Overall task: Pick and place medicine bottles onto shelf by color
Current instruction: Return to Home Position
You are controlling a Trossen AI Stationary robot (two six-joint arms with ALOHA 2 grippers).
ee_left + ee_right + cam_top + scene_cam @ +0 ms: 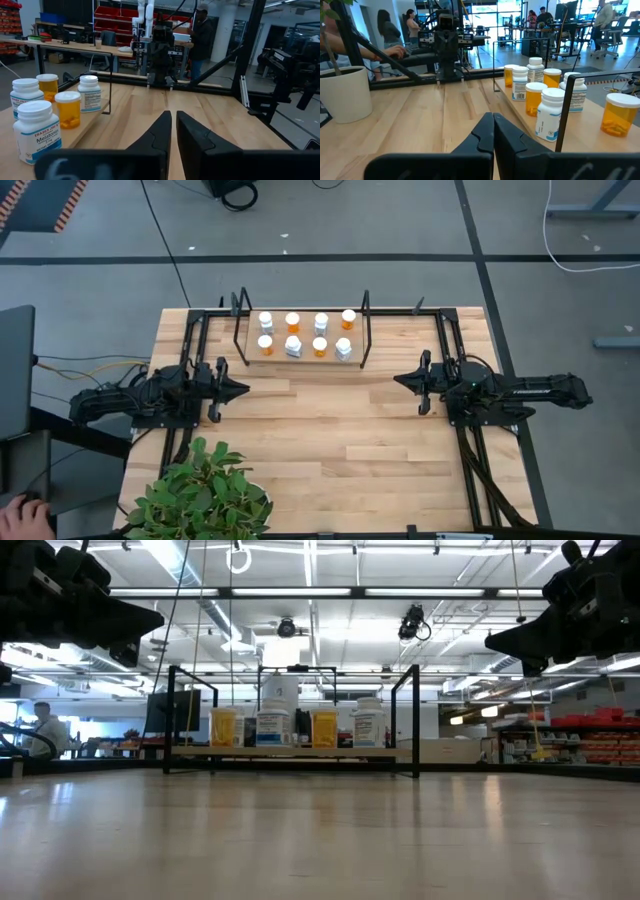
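1. High view: the shelf (280,360) sits at the far centre of the bench (330,430). All eight medicine bottles (293,345) stand on it in two rows of four, orange and white alternating. The far row starts white at the left and the near row starts orange. The left pincer (245,390) is over the left part of the bench and the right pincer (397,380) over the right part. Both point inward, well apart from the shelf. A potted plant (205,495) stands at the near left corner. A person's hand (30,515) shows off the bench, near left.
2. Low view: black uprights stand at both shelf ends. The front bottles run orange, white, orange, white from left to right. Their label print is too small to read. Both arms hang in the upper corners, clear of the bench top.
3. Left wrist view: the left pincer's fingers (160,132) are drawn together with a bare sliver between them, gripping nothing. The nearest white bottle (36,130) reads "TRADER JOE'S" over "Melatonin". The other labels are unreadable. A person (202,30) stands beyond the bench.
4. Right wrist view: the right pincer's fingers (507,137) are pressed together and empty. The bottles stand upright on the shelf, and the nearest white one has blue label print that cannot be read. The white plant pot (345,95) is across the bench, with people beyond it.
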